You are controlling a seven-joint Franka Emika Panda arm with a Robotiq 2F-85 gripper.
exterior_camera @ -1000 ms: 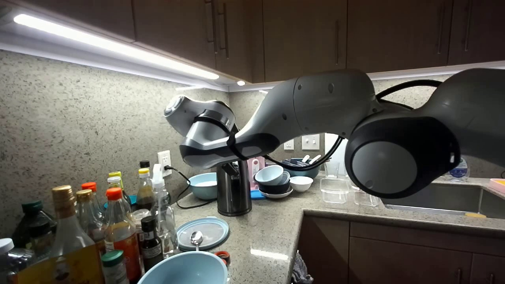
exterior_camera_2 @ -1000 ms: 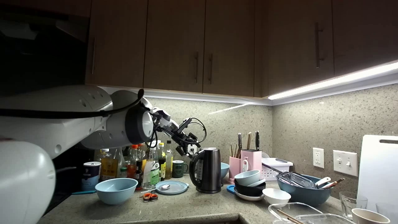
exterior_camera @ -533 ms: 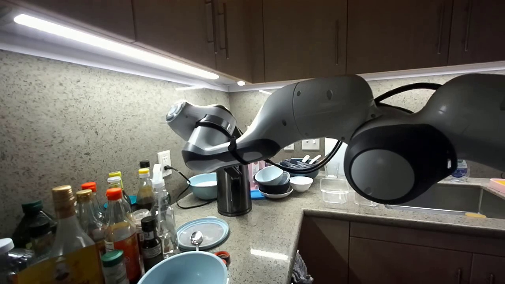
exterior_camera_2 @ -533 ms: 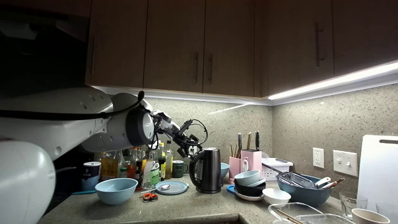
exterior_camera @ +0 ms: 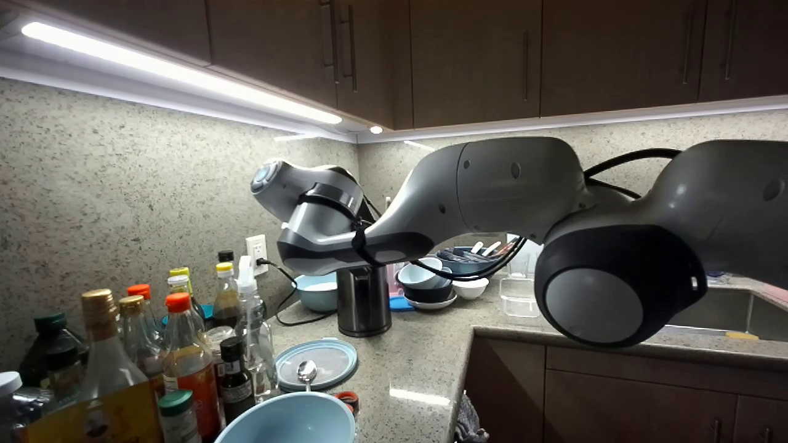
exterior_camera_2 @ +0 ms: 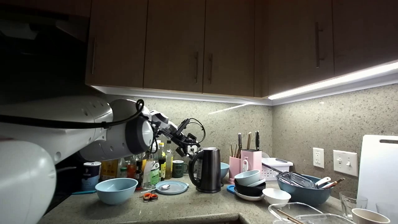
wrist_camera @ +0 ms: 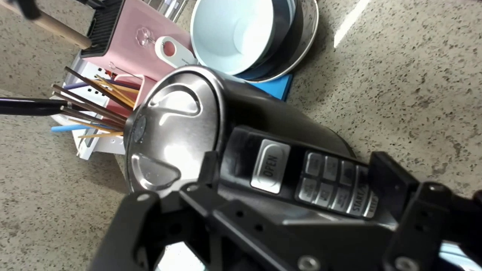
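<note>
Kettle (exterior_camera_2: pixel 212 171): closed, contents hidden | jaws: apart, near handle (wrist_camera: pixel 293 169) | pink cup (exterior_camera_2: pixel 235 168): sticks (wrist_camera: pixel 98 88) | basin (exterior_camera_2: pixel 311 196): utensils (exterior_camera_2: pixel 323 181)

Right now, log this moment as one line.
kettle: upright on counter, lid shut | gripper: open at handle, contact unclear | stacked bowls: near kettle

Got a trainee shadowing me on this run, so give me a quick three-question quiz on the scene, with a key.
1. Fill in: on the kettle, the large silver button set apart from the smaller ones reads ____.
2. True or false: in the wrist view, the fingers are shut against each other.
3. Which utensil rests on the flat, round blue lid in both exterior views?

Key:
1. OPEN.
2. False; the fingers stand apart, with part of the kettle showing between them.
3. A spoon.
</note>
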